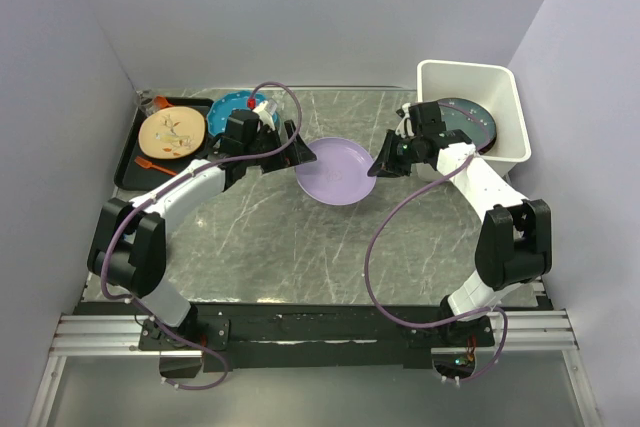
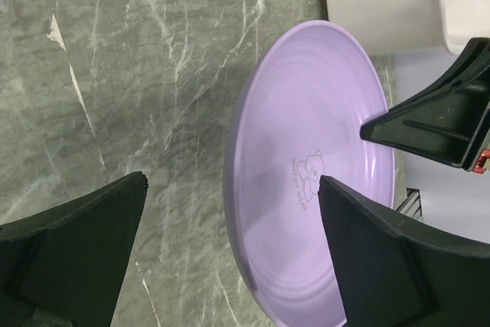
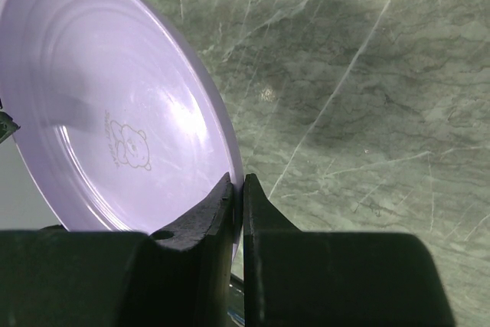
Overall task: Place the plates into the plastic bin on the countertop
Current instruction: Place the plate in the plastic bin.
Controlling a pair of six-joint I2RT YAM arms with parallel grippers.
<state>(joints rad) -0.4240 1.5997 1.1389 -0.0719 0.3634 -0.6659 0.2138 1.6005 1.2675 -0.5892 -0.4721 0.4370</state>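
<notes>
lavender plate (image 1: 338,169): sits mid-table between your two arms, tilted; there's a little bear print on its face; can't tell whether the low edge touches the table (image 1: 300,247)

right hand (image 1: 380,167): this one's got it; fingers pinched tight on the plate's right rim, and the wrist view shows the edge clamped right between them

left hand (image 1: 300,157): jaws spread as wide as they go, just beside the plate's left rim; holding nothing

plastic bin (image 1: 465,66): back right corner of the table, well apart from the lavender plate; your right arm reaches across in front of it

dark plate (image 1: 470,125): already lying inside the bin; partly hidden by your right arm

cream plate (image 1: 172,132): on the black tray (image 1: 130,162) at back left

teal plate (image 1: 230,107): on the table just right of the tray, just beside the cream one; your left arm covers part of it
</notes>
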